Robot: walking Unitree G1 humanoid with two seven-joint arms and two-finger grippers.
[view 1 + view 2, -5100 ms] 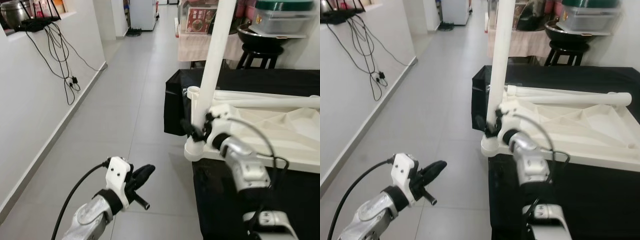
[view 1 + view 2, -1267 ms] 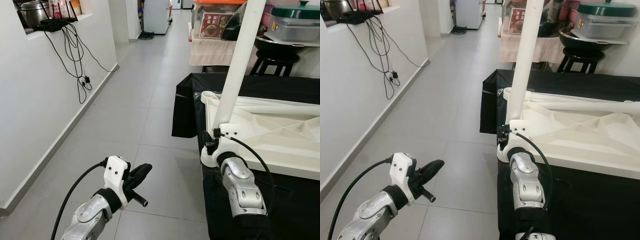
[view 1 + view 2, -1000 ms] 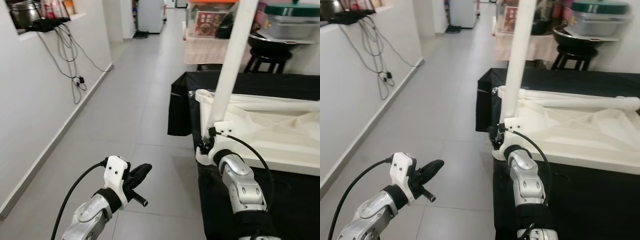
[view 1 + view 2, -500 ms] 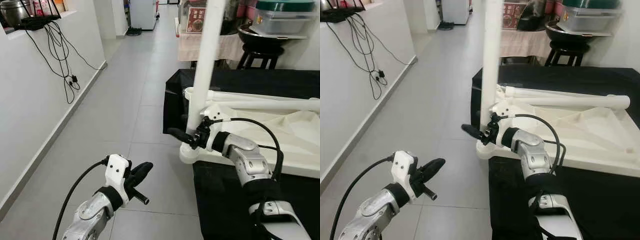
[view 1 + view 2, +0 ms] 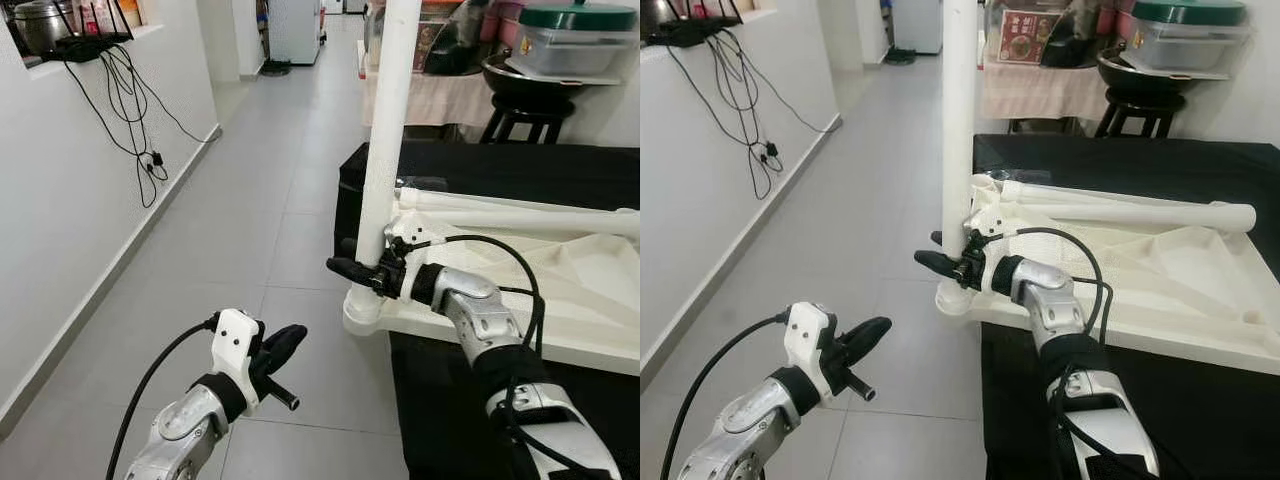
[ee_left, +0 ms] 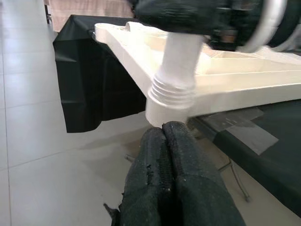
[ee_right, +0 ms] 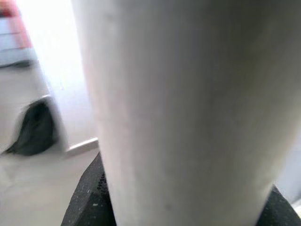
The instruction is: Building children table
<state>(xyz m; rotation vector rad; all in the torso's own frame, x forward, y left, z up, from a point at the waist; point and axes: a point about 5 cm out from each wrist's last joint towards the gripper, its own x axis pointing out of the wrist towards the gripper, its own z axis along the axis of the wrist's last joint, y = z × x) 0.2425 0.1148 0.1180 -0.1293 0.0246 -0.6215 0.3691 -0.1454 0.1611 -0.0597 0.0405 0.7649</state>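
Leg-fitting step judged in hand. Right gripper (image 5: 352, 270) clamped around tall white plastic table leg (image 5: 385, 130), upright in corner socket of upturned white plastic tabletop (image 5: 560, 300) just below fingers. Left gripper (image 5: 278, 350) pressed closed, empty, well clear. Next: turn leg to tighten, keeping vertical.

Grey tiled floor (image 5: 250, 200) — white wall (image 5: 60, 190) with dangling cables (image 5: 130, 110).

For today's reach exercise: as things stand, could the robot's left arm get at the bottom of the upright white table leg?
Probably yes. The left gripper hangs over bare floor, jaws shut, just short of the leg's threaded base at the tabletop corner. Nothing lies between them; the right gripper holds the leg higher up.
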